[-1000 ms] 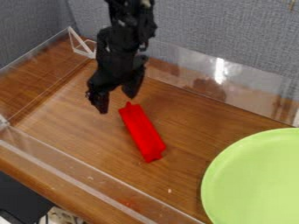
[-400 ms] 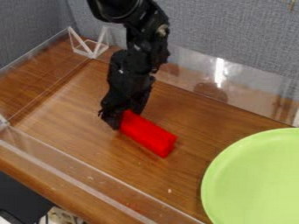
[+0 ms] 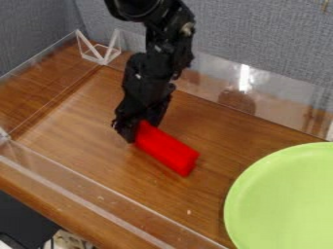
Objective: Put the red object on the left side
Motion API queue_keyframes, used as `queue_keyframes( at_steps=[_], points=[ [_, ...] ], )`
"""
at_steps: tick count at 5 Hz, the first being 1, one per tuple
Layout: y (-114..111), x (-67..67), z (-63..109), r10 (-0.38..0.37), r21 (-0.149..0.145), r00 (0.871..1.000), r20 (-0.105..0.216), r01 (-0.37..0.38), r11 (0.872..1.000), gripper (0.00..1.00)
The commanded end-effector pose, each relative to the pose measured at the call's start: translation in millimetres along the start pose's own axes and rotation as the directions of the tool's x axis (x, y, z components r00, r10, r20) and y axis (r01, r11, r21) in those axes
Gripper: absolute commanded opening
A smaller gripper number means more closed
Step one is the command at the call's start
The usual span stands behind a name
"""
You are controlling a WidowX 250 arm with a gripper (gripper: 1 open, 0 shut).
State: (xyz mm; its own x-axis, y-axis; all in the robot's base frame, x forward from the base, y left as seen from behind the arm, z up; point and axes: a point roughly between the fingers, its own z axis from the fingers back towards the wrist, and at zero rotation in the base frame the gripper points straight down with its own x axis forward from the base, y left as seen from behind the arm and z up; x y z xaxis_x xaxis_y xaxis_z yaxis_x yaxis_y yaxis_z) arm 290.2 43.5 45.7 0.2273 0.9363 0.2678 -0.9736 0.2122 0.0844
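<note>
1. Worktop (image 3: 58, 102): a brown wood-grain surface, seen from above and at an angle, enclosed by clear acrylic walls (image 3: 78, 199) along its near, far and left edges.

2. Robot arm (image 3: 163, 29): a black arm that enters from the top of the view and reaches steeply downward toward the middle of the worktop.

3. Gripper (image 3: 132, 124): the black end of the arm, set low over the worktop with its tips at the upper-left end of the red object. The jaws appear to straddle that end, but their dark shapes merge in this view, so it cannot be told whether they stand open or have closed on the block.

4. Red object (image 3: 166, 150): a small bright red rectangular block lying flat on the worktop, near the centre of the view. Its long axis runs diagonally from upper left, under the gripper, to lower right. It lies to the left of the green plate and well apart from it.

5. Green plate (image 3: 279, 199): a large round lime-green plate at the lower right, cut off by the frame's right and bottom edges.

6. White wire stand (image 3: 92, 47): a small pale angular frame in the far left corner, behind the arm, near the acrylic wall.

7. Left part of the worktop: bare wood grain lies to the left of the gripper.
</note>
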Motion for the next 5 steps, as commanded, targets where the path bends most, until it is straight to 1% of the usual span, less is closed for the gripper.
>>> queue_keyframes(
  at_steps=[1, 2, 3, 4, 5],
  points=[
    [-9.0, 4.8, 30.6, 0.015, -0.070, 1.000, 0.017, -0.014, 0.997, 0.00],
    [-16.1, 4.3, 39.0, 0.012, -0.071, 1.000, 0.016, -0.011, 0.997, 0.00],
    [-20.9, 14.3, 49.2, 0.022, -0.075, 1.000, 0.009, -0.021, 0.997, 0.00],
    [-18.2, 27.5, 44.7, 0.042, -0.079, 0.999, 0.006, -0.041, 0.996, 0.00],
    [-9.3, 53.6, 27.6, 0.088, -0.075, 0.996, 0.000, -0.088, 0.993, 0.00]
  ],
)
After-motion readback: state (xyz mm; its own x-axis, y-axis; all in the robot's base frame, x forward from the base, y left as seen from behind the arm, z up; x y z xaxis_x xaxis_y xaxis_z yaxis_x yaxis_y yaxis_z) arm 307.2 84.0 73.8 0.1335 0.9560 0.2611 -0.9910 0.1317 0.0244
